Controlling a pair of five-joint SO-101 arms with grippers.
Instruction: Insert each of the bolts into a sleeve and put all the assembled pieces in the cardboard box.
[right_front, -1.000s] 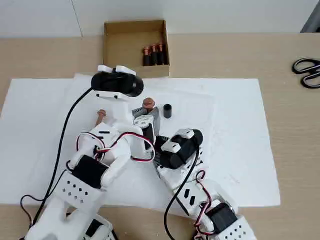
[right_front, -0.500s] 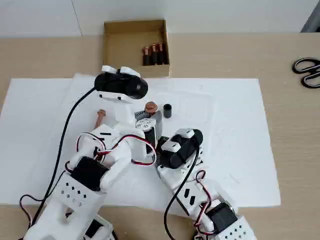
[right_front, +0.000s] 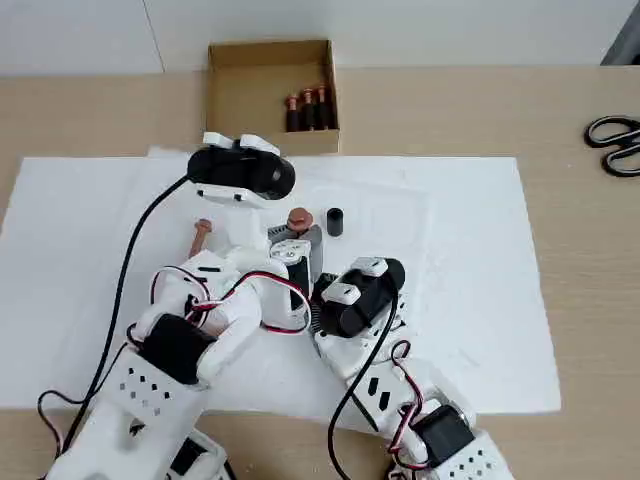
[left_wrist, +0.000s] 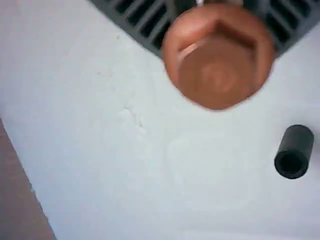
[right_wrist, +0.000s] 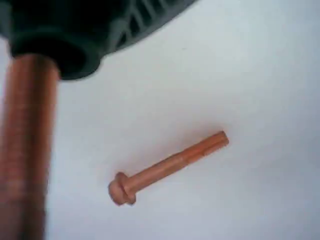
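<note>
Left of centre in the high view, the loose bolt (right_front: 200, 235) lies on the white paper (right_front: 480, 300) close by my left arm; a low sweep of that arm could send it rolling toward the paper's edge. Above and a little right, the cardboard box (right_front: 230, 95) holds three assembled pieces (right_front: 308, 110) in its right corner; a careless drop could bounce off them or catch the rim. At mid-frame my left gripper (right_front: 302, 236) looks pinched on the held bolt (right_front: 298, 217), which stands head up off the paper; that is my judgement, since the pads are hidden. In the right wrist view, upper left, its shank hangs from a dark collar (right_wrist: 50, 50); I take that for a sleeve already on it, though it may be part of a jaw. If it is a sleeve and nothing clamps it, it could slide off on the way to the box. Whether my right gripper (right_wrist: 100, 20) is clamped or slack I cannot tell. My two wrists are crowded together, so one pulling away might snag the wires (right_front: 285, 310) or tip the bolt. Just right of the bolt head the spare sleeve (right_front: 334, 221) lies near, easy to nudge.
</note>
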